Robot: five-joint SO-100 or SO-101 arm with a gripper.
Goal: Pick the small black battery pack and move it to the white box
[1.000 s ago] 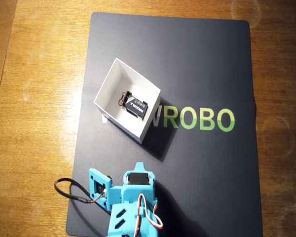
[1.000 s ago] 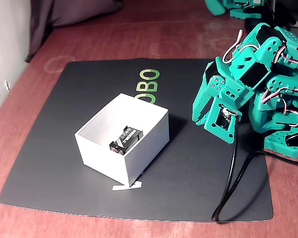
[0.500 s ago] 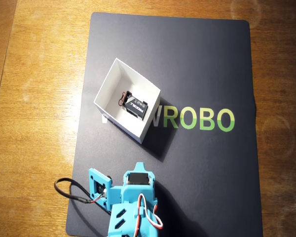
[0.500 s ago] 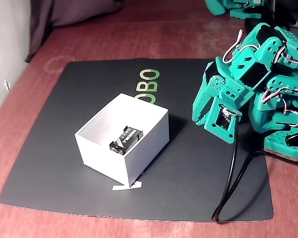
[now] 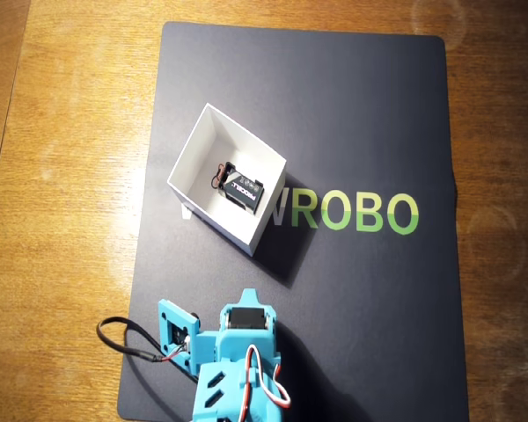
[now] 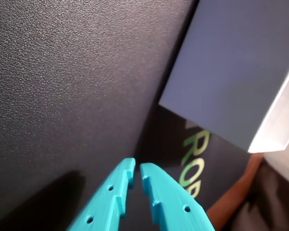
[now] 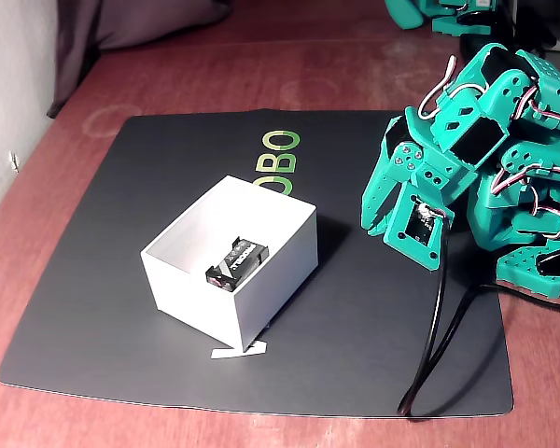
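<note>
Battery pack [image 5: 243, 186] sits inside the white box [image 5: 194, 158], lying flat on the box floor against the wall nearest the green "ROBO" lettering [image 5: 366, 212]; its thin wire end points toward the box's middle. The fixed view agrees: battery pack [image 7: 235, 264] down in the box [image 7: 275, 266], close to the near wall, nothing touching it. I judge the transfer itself done, since the pack rests in the box and no part of the arm is over it. The box stands on the black mat [image 5: 361, 105], beside the lettering, partly covering the start of the printed word. The arm [image 7: 467, 140] is folded up at the mat's edge, well apart from the box. In the wrist view the gripper [image 6: 135, 174] points down at bare mat, with a box wall [image 6: 231, 72] beyond it; the two teal fingers [image 6: 156, 192] are nearly together, only a thin slit between the tips, and they grasp nothing. From the overhead view only the arm's back [image 5: 233, 369] shows, at the mat edge farthest from the box. What remains, as I read it: nothing but confirming rest pose. A bit of the mat's white lettering shows just beside the box's near corner.
</note>
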